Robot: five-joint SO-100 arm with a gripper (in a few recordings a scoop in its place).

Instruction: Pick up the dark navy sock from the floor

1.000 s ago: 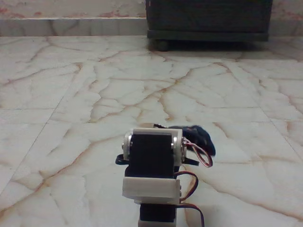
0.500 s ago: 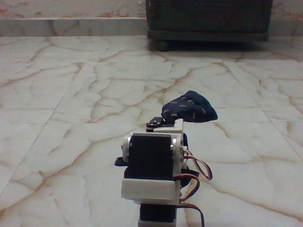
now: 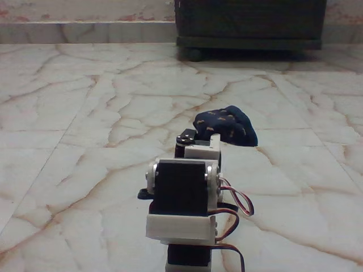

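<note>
Dark navy sock (image 3: 226,126) bunched just past the arm's wrist, tool hidden so can't tell its grip; a shallow pinch could drop it on the floor (image 3: 85,113).

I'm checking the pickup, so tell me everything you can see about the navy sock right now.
The dark navy sock is soft fabric, dark blue with small tan flecks, bunched into a rounded lump. It sits just beyond the arm's white-and-black wrist section, which covers its lower left edge. Whether the fingers hold it, or whether it rests on the marble floor, cannot be told.
</note>
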